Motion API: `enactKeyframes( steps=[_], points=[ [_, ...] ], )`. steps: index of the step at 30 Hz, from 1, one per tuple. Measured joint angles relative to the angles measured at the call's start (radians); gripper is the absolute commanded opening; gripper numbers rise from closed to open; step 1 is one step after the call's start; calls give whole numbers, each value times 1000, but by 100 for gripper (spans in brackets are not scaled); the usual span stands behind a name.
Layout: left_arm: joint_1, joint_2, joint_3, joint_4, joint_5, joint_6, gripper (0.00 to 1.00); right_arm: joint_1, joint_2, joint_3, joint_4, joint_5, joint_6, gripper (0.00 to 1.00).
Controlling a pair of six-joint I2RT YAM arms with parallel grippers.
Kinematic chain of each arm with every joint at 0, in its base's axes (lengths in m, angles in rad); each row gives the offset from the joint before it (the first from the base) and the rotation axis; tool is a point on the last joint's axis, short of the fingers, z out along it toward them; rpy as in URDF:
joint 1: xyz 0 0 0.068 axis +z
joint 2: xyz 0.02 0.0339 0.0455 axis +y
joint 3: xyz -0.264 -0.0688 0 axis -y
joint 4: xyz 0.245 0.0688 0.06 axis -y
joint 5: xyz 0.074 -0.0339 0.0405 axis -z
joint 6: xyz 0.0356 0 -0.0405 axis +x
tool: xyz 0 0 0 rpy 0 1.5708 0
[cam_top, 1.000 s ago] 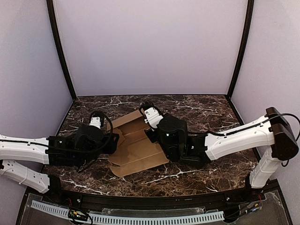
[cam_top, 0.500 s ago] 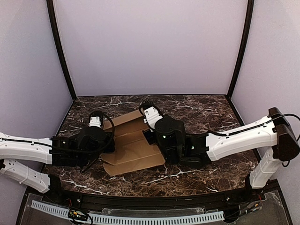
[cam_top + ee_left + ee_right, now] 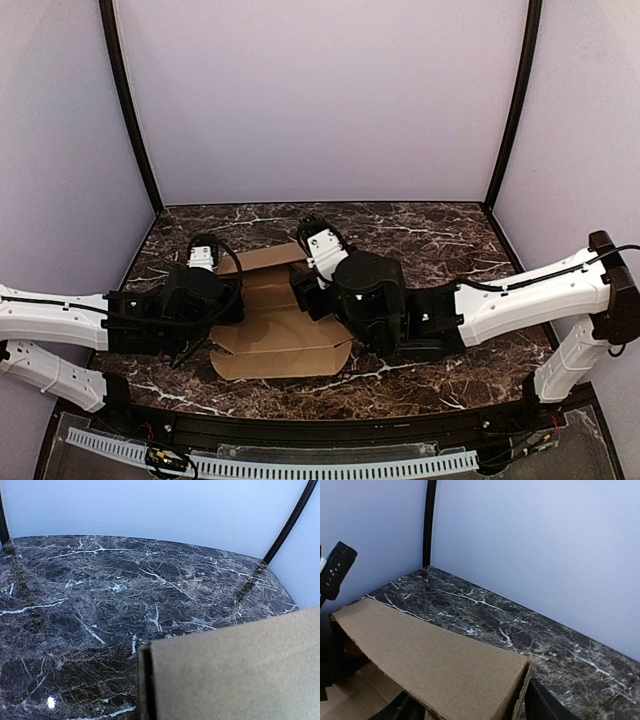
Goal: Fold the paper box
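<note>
Step judged in hand: early folding. The plain brown die-cut cardboard paper box (image 3: 285, 338) is held up at a tilt, above the dark marble worktop (image 3: 440, 235), with one rear panel raised. The sheet's left edge is clamped by the left gripper (image 3: 232, 303). The right gripper (image 3: 307, 290) is seen with jaws apart beside the raised panel. A fresh grip and a crease along the score are called for next. No box is formed yet, and nothing is contained.
</note>
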Motion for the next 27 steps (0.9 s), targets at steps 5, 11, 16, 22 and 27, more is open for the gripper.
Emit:
enactKeyframes(
  steps=[5, 11, 16, 22, 27],
  points=[
    [13, -13, -26, 57, 37, 83, 1, 1, -118, -63, -42, -178, 29, 97],
    [82, -24, -96, 138, 146, 193, 1, 2, -275, -157, -125, -419, 23, 98],
    [123, -8, -109, 214, 242, 298, 1, 2, -383, -211, -223, -541, -1, 99],
    [137, 102, -109, 320, 372, 432, 1, -1, -457, -230, -307, -572, -31, 99],
    [139, 238, -91, 385, 475, 523, 1, -11, -462, -231, -351, -607, -58, 97]
  ],
)
